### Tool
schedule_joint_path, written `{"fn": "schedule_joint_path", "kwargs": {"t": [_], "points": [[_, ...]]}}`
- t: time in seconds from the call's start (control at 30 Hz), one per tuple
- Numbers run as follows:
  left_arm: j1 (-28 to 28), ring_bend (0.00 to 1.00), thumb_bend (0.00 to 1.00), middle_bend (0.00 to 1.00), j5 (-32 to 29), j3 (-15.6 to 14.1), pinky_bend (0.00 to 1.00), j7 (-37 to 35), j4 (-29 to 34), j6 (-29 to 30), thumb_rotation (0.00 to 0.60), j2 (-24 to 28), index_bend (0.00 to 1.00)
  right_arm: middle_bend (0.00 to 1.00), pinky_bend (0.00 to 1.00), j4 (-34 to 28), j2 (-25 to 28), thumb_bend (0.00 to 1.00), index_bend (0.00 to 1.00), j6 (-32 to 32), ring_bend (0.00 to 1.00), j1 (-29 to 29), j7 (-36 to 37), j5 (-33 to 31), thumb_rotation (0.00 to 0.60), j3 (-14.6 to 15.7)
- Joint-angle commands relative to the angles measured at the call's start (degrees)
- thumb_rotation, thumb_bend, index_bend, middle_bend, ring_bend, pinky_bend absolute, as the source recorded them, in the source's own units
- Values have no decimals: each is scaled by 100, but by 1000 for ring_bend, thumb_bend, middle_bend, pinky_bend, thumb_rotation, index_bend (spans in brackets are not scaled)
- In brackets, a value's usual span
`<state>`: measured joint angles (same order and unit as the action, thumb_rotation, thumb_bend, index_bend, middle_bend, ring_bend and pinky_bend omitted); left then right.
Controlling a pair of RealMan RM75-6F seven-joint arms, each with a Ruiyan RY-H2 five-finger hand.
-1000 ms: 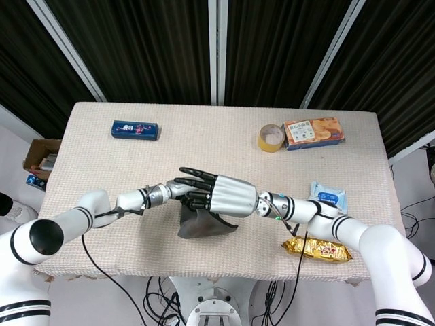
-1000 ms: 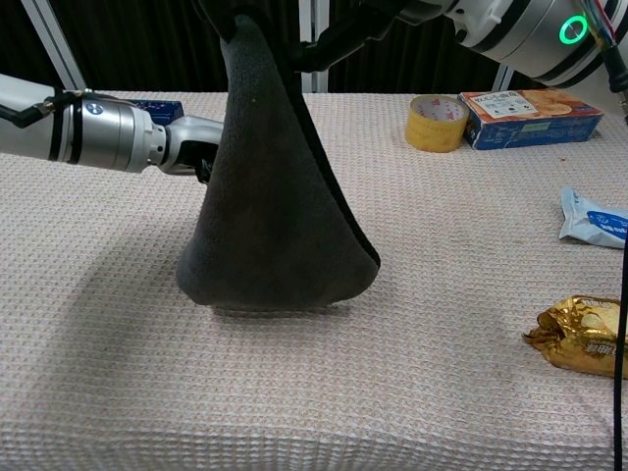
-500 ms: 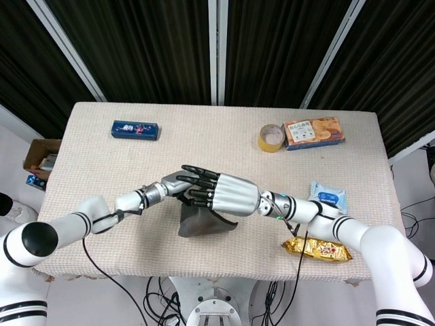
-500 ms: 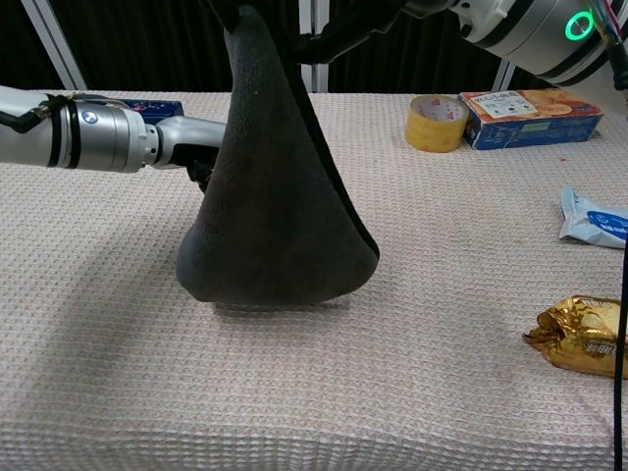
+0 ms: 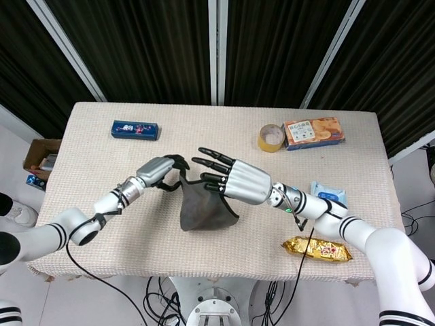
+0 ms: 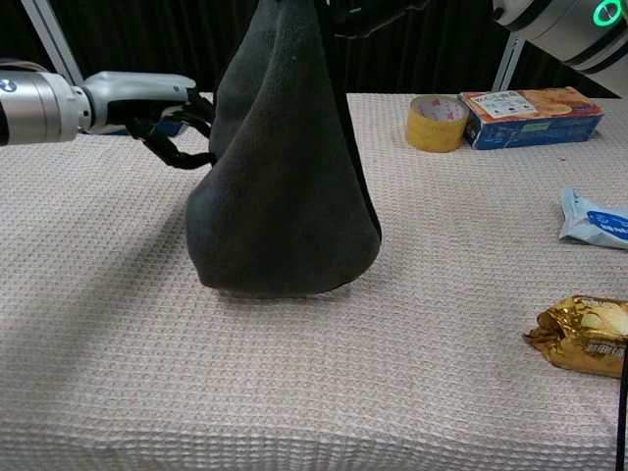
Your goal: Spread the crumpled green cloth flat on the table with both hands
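Observation:
The cloth (image 6: pixel 285 186) looks dark grey-green and hangs as a tall cone, its lower edge resting on the table (image 6: pixel 294 392). My right hand (image 5: pixel 234 180) grips its top from above, other fingers spread; in the chest view its fingers and wrist show at the frame's top. My left hand (image 5: pixel 160 173) sits just left of the cloth (image 5: pixel 204 207), fingers curled. In the chest view the left hand (image 6: pixel 147 98) has its dark fingers hooking toward the cloth's left edge. Whether they pinch the fabric is hidden.
A yellow tape roll (image 5: pixel 271 138) and an orange biscuit box (image 5: pixel 312 132) sit at the back right. A blue pack (image 5: pixel 134 130) lies back left. A white-blue wipes pack (image 5: pixel 328 195) and a gold snack bag (image 5: pixel 318 249) lie right of the cloth.
My left hand has drawn back left from under the right hand and curled its fingers. The right hand shifted right and up, and the cloth's top now looks wider.

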<state>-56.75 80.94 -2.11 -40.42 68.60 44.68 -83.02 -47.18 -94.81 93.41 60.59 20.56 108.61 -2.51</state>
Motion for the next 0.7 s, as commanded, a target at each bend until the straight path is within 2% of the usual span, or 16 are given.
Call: {"fn": "schedule_joint_path", "kwargs": {"t": [0.03,0.3,0.57,0.7], "points": [[284,128,475,266,-366,220,146,390,326,186,600,290,700,411,0,61,-23,497,891,-15,86,4,27,-59,600,-49],[730,128,475,266,-838,589,146,872,723,593,600,631,697,412,0,285,-56,497,890,-207,86,86,-1,-237,600,-185],[1001,128,471,266,-1266,986,146,1202,818,815,600,721,689,411,0,675,-73,495,891,-429,86,311,-37,-397,600,-362],[1082,128,470,266,-1545,1277,146,1432,767,978,600,722,688,411,0,1053,-56,493,890,-546,87,528,-110,-395,600,-412]]}}
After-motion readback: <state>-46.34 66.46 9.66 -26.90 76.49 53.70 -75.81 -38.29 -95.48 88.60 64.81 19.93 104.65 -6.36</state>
